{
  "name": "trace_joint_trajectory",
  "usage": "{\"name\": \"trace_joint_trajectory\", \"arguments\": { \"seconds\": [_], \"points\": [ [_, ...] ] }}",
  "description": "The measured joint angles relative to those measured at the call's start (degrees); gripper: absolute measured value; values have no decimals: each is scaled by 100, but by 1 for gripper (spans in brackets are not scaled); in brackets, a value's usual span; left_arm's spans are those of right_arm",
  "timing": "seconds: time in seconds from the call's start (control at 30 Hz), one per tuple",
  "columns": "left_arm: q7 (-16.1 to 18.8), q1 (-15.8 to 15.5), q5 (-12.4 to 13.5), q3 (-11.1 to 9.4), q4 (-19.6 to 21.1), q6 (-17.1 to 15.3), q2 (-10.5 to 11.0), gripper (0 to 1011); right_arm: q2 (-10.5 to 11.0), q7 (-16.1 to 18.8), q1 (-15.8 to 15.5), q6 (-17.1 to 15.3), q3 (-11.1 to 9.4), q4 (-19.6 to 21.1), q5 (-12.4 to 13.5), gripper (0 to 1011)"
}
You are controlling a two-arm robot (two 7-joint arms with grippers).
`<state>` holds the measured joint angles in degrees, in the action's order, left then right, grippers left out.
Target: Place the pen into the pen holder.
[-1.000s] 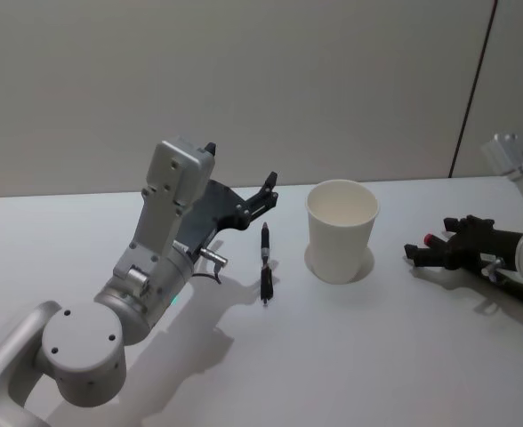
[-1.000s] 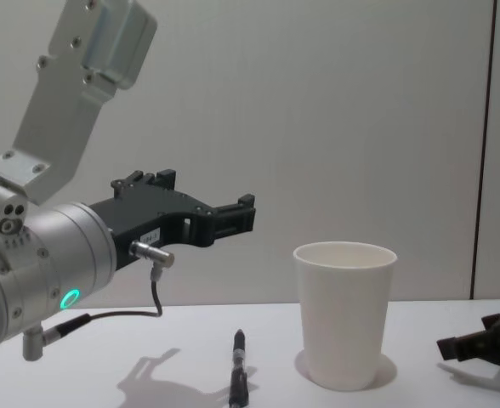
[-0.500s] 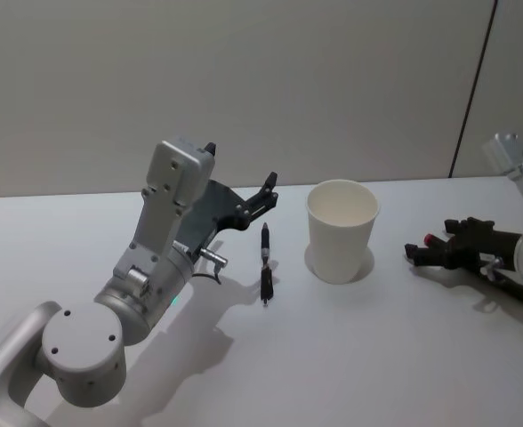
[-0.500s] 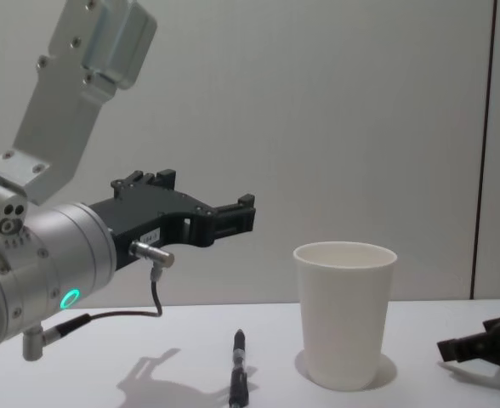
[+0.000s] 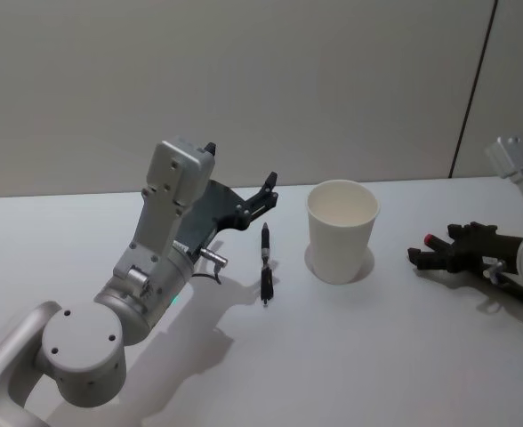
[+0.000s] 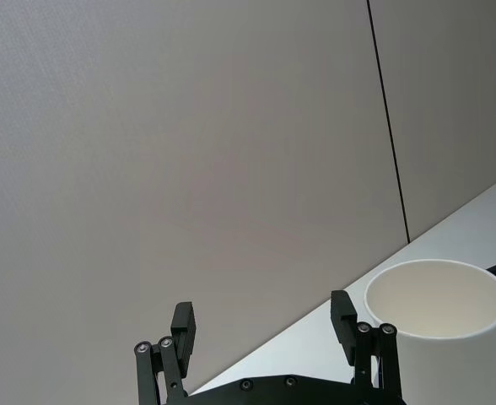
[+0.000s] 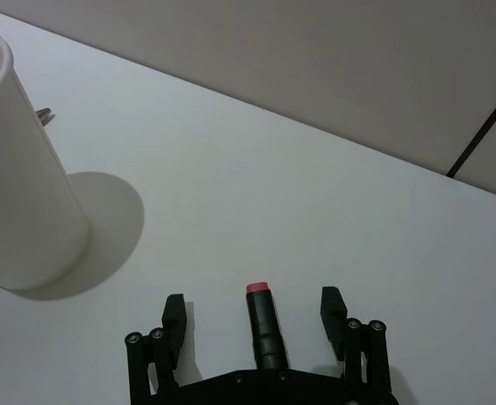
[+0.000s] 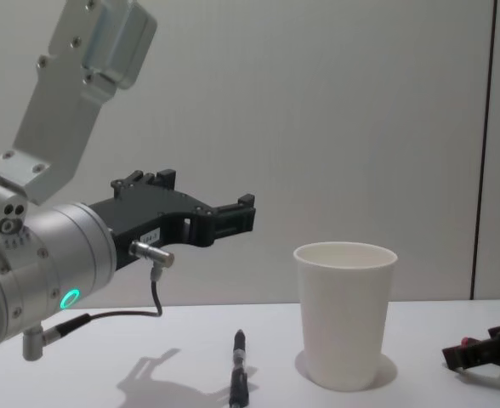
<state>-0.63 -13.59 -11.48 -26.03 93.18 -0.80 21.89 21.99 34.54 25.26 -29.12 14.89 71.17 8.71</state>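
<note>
A black pen (image 5: 264,264) lies flat on the white table, just left of the pen holder (image 5: 341,231), an upright, empty white paper cup. The chest view shows the pen (image 8: 240,370) and the cup (image 8: 345,314) side by side, apart. My left gripper (image 5: 268,189) hangs open in the air above and behind the pen, pointing toward the cup (image 6: 442,321). My right gripper (image 5: 426,249) rests low on the table, right of the cup and open. A black stick with a red tip (image 7: 262,321) lies between its spread fingers, untouched.
The white table (image 5: 350,356) has free room in front of the pen and cup. A grey wall runs close behind it, with a dark vertical seam (image 5: 470,98) at the right. The bulky left arm (image 5: 146,267) stands left of the pen.
My right gripper has drawn back a little to the right, away from the cup, and the red tip now shows in the chest view. The left arm, pen and cup have not moved.
</note>
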Motion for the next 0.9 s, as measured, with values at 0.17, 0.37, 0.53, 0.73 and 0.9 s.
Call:
{"name": "trace_joint_trajectory", "arguments": {
  "seconds": [0.17, 0.37, 0.53, 0.73, 0.9],
  "points": [
    [0, 0, 0, 0, 0, 0, 0, 1001, 8, 4, 1, -9, -4, -10, 9, 964],
    [0, 0, 0, 0, 0, 0, 0, 1001, 13, 8, 0, -17, -5, -18, 15, 890],
    [0, 0, 0, 0, 0, 0, 0, 1001, 15, 11, -1, -23, -6, -23, 17, 855],
    [0, 0, 0, 0, 0, 0, 0, 1001, 18, 12, -2, -27, -5, -25, 18, 817],
    [0, 0, 0, 0, 0, 0, 0, 1001, 20, 13, -2, -29, -5, -25, 19, 794]
  ]
}}
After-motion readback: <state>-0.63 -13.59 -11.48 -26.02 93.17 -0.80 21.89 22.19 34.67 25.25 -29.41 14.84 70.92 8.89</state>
